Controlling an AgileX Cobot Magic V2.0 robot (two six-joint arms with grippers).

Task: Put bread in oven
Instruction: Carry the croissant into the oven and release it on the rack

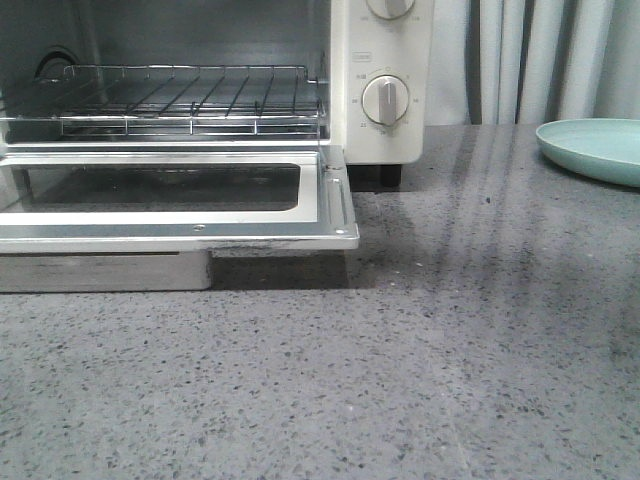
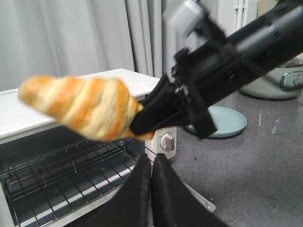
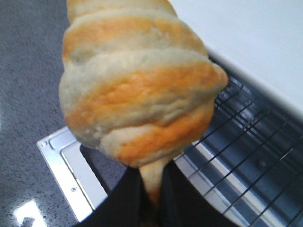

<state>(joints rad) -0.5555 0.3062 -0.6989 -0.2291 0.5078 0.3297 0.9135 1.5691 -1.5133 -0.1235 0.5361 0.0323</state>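
Your right claw pinched the croissant by its tip above the toaster oven with its door down, your left claw was closed empty; you were best advised to lower it level onto the wire rack.

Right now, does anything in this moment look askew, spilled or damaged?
Nothing stands out. The oven door is folded down flat, its wire rack sits level and bare, and the right gripper holds the bread by one tip above the opening. The teal plate is bare.
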